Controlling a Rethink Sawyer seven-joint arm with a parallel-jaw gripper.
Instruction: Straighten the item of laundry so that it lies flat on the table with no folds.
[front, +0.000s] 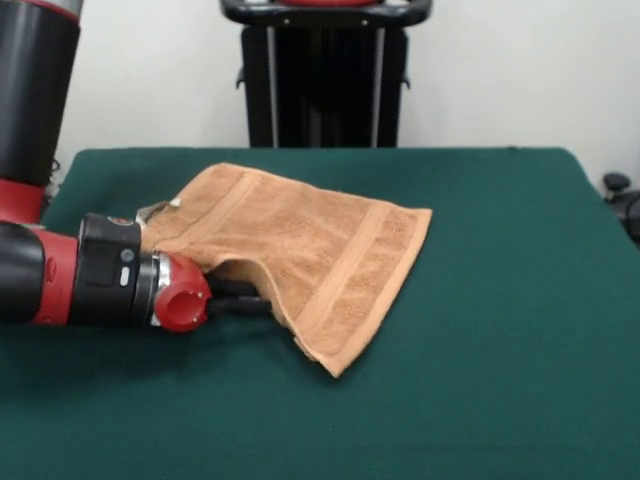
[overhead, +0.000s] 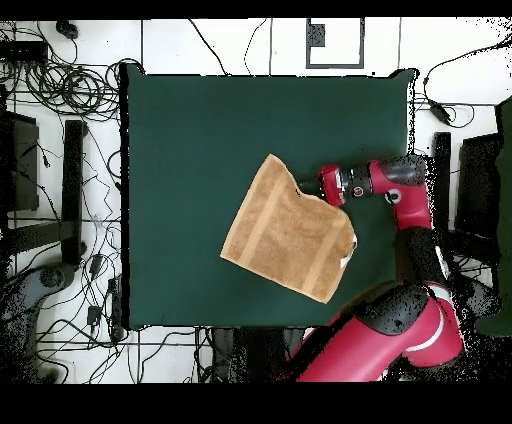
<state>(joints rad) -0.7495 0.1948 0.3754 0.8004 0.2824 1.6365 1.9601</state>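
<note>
The item of laundry (front: 300, 245) is an orange-tan terry towel lying on the green table (front: 500, 300), left of centre in the front view. It is mostly spread out, with woven bands showing. Its near-left edge arches up off the cloth, and one corner points toward the front. My gripper (front: 243, 298) reaches in low from the left, and its black tip goes under that raised edge. In the overhead view the gripper (overhead: 314, 190) meets a notch in the towel (overhead: 285, 230) on its right edge. A white tag (overhead: 349, 258) shows at one corner.
The red and black arm (front: 60, 275) lies low across the table's left side in the front view. Open green table stretches to the right of the towel. In the overhead view, cables (overhead: 60, 90) and stands surround the table (overhead: 190, 130) on the floor.
</note>
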